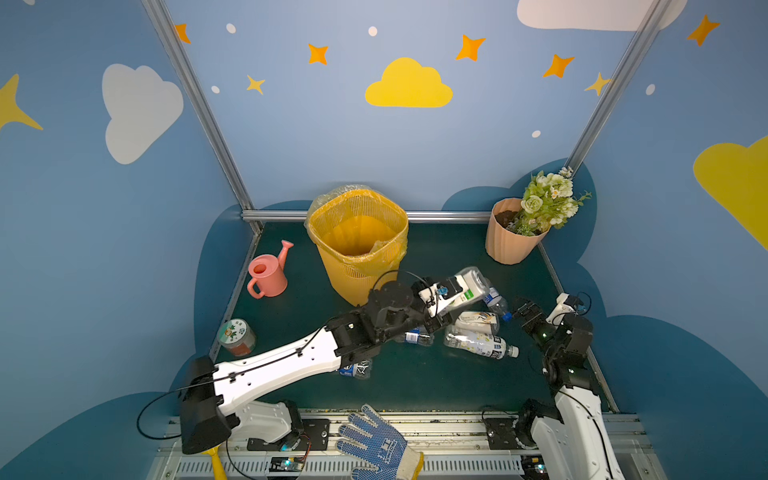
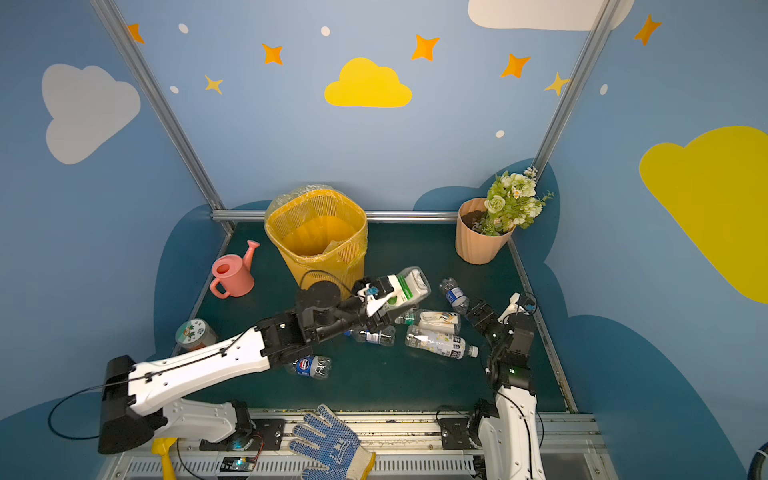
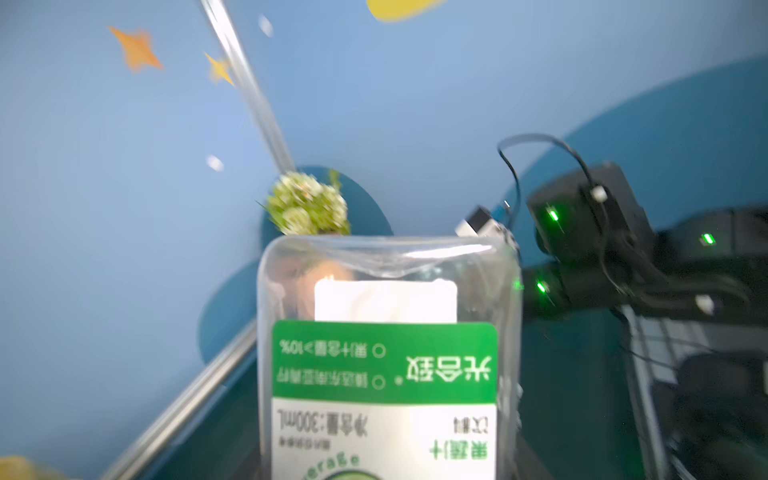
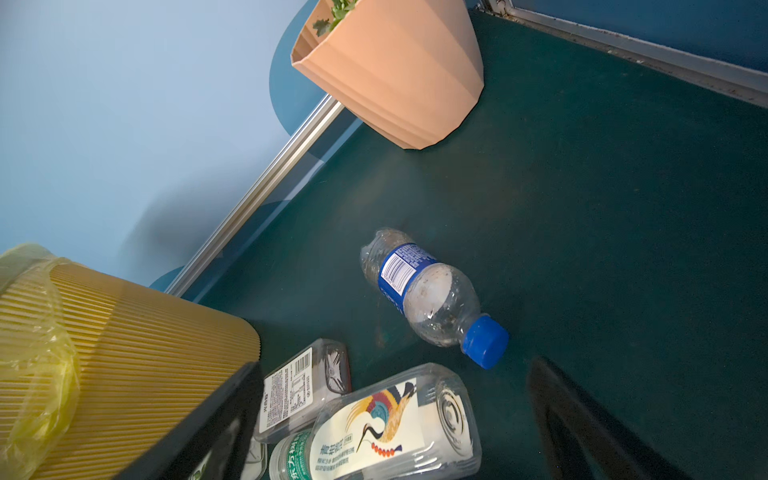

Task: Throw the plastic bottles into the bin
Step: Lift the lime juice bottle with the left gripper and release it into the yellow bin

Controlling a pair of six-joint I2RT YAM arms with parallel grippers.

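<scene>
Green-labelled bottle [image 1: 471, 286], pinched at one end by left claw [image 1: 446, 306] near bin [image 1: 353, 276], seemed liable to swivel loose or clip the rim; right claw [image 1: 524, 311] spread, empty.

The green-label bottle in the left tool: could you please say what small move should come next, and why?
Probably carry the left tool up over the bin: it grips the green-label bottle beside the bin's wall, not above its opening.

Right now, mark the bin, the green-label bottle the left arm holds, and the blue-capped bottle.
bin [image 1: 347, 272]: in a top view, on its front mesh wall.
green-label bottle [image 3: 384, 361]: left wrist view, on the green label band.
blue-capped bottle [image 4: 434, 297]: right wrist view, on the clear body.
</scene>
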